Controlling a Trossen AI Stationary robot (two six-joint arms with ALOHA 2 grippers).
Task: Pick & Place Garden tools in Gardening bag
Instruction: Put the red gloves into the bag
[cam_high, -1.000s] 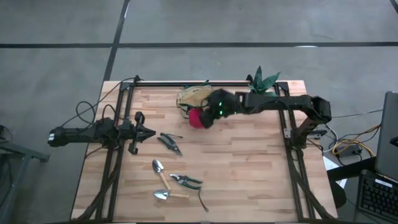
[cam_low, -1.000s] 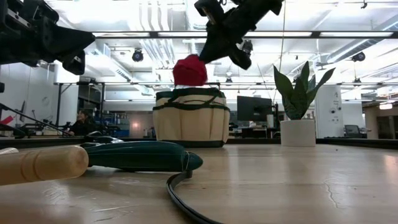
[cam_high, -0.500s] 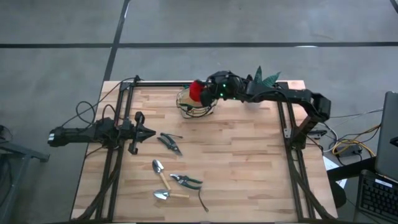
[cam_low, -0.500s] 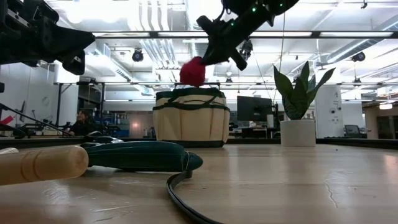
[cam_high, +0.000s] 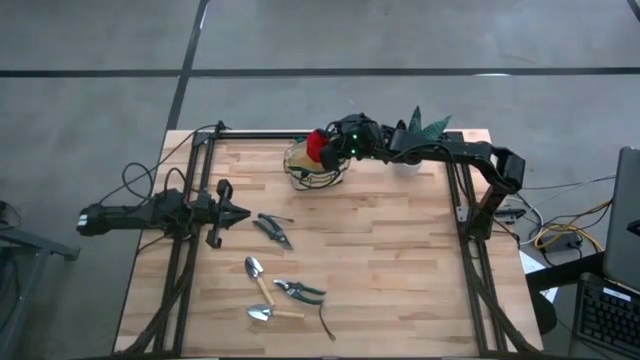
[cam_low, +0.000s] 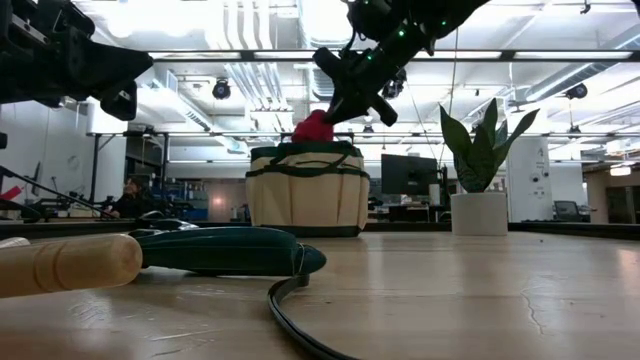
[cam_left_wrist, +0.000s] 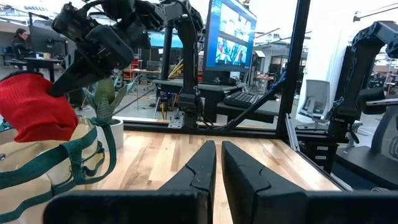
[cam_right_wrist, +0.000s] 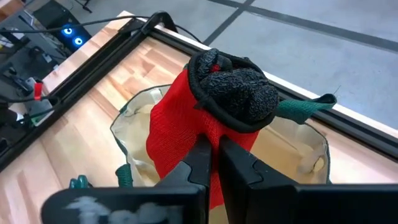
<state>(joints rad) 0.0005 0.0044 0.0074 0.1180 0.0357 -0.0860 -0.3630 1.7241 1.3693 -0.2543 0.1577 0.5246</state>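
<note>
Right wrist view shows your right gripper (cam_right_wrist: 214, 149) clamped on the red glove (cam_right_wrist: 186, 140), hanging directly over the gardening bag (cam_right_wrist: 298, 149) mouth.

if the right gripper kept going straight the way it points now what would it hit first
Probably the inside of the gardening bag. The right gripper, shut on the red glove, points down into the bag's open mouth, so the glove would touch first. How deep the bag goes is unclear.
</note>
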